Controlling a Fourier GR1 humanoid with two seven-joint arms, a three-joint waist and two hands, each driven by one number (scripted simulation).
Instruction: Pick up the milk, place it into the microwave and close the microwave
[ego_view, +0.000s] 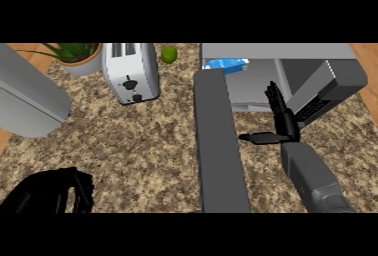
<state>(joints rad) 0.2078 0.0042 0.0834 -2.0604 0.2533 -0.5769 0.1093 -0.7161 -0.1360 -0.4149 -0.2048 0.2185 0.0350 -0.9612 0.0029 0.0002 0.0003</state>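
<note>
The milk (225, 65), a blue and white carton, lies inside the grey microwave (277, 51) at the back left of its cavity. The microwave's door (218, 145) stands open, a long grey slab reaching toward me. My right hand (283, 117) is open just right of the door, in front of the cavity. Its fingers are straight and point into the opening, and the thumb sticks out left toward the door. It holds nothing and is apart from the milk. My left hand (48, 192) rests open at the lower left edge.
A silver toaster (131, 72) stands left of the microwave, with a green fruit (170, 54) to the right of it. A potted plant (77, 57) sits at the back left. A large grey appliance (29, 102) fills the left edge. Speckled counter (140, 150) lies between the door and my left hand.
</note>
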